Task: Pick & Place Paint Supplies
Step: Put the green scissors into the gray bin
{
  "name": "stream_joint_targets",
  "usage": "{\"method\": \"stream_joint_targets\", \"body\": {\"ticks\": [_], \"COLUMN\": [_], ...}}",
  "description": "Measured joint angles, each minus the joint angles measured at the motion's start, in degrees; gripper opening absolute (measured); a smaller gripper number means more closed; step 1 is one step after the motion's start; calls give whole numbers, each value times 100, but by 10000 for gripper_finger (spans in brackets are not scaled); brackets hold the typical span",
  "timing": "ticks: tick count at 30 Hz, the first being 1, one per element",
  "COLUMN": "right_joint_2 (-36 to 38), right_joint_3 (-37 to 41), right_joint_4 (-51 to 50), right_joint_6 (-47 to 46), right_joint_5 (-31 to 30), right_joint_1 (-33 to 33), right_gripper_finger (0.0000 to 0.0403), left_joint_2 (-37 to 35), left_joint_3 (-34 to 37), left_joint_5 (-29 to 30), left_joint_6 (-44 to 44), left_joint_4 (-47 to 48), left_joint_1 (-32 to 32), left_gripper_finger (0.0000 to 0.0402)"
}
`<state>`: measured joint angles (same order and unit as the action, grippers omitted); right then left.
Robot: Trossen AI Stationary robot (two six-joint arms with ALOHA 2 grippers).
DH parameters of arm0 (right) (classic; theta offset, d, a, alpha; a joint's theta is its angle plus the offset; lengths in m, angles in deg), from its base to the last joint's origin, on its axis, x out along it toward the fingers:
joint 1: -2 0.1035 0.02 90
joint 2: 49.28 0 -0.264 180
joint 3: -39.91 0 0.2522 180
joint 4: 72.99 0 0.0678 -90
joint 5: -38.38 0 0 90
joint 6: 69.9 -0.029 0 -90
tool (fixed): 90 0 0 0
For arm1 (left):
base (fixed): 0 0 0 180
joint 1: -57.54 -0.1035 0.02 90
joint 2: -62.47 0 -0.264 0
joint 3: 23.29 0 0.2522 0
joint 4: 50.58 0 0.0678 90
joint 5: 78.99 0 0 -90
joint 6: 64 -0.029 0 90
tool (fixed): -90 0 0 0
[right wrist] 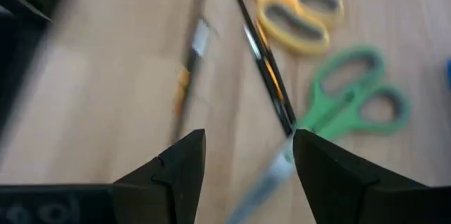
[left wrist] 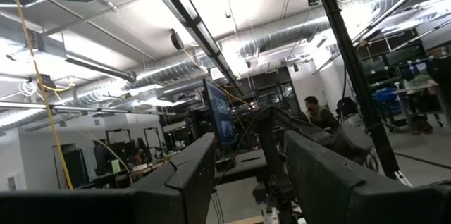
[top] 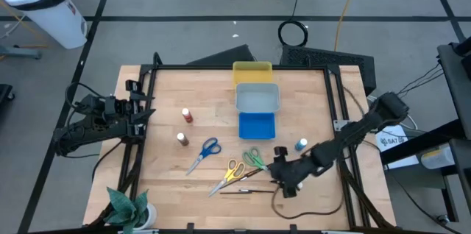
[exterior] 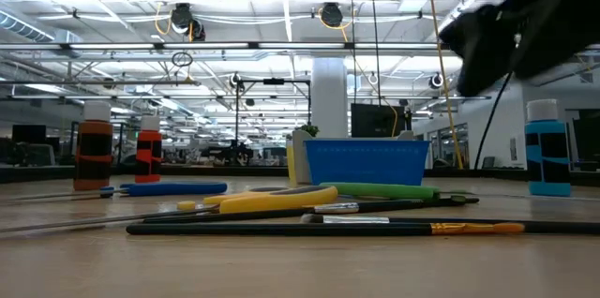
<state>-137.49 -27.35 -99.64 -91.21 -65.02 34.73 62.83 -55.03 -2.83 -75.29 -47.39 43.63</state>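
Note:
Three scissors lie flat near the table's front: blue-handled (top: 206, 153), yellow-handled (top: 231, 172) and green-handled (top: 254, 158). Thin dark brushes (top: 243, 188) lie beside them. A red paint bottle (top: 187, 115), a brown one (top: 182, 139) and a blue one (top: 301, 145) stand upright. My right gripper (top: 280, 177) hangs open above the table, just right of the brushes and scissors. In its wrist view (right wrist: 246, 155) the green scissors (right wrist: 352, 97), the yellow scissors (right wrist: 299, 13) and a brush (right wrist: 264, 62) lie ahead of it. My left gripper (left wrist: 248, 175) is open, raised at the table's left edge (top: 136, 109).
A yellow tray (top: 252, 68), a grey tray (top: 257, 98) and a blue tray (top: 257, 125) stand in a row at the table's far middle. A green plant (top: 129, 208) stands at the near left corner. Bare wood lies left of the bottles and right of the trays.

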Motion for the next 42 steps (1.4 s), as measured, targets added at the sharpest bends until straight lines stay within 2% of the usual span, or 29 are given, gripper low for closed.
{"method": "stream_joint_targets", "body": {"ticks": [5, 8, 13, 20, 26, 35, 42], "right_joint_2": [-734, -981, -1144, -1282, -1284, -1287, -1191], "right_joint_3": [-418, -450, -452, -462, -463, -463, -442], "right_joint_4": [-755, -824, -859, -1127, -1248, -1252, -1190], "right_joint_6": [-362, -516, -827, -1147, -1425, -1354, -1095], "right_joint_5": [16, 25, 321, 315, 299, 299, 242], "right_joint_1": [-53, -55, -92, -209, -348, -501, -501], "right_gripper_finger": [191, 186, 182, 173, 130, 32, 31], "left_joint_2": [0, 0, 0, 0, 0, 0, 0], "left_joint_3": [0, 0, 0, 0, 0, -1, 0], "left_joint_5": [0, -2, 0, -2, -2, -2, -2], "left_joint_6": [0, 0, 0, 0, 0, 0, 0], "left_joint_4": [-2, 0, 0, 0, 0, 0, 0], "left_joint_1": [0, 1, 0, 1, 0, 0, 2], "left_gripper_finger": [182, 182, 182, 182, 182, 182, 182]}}
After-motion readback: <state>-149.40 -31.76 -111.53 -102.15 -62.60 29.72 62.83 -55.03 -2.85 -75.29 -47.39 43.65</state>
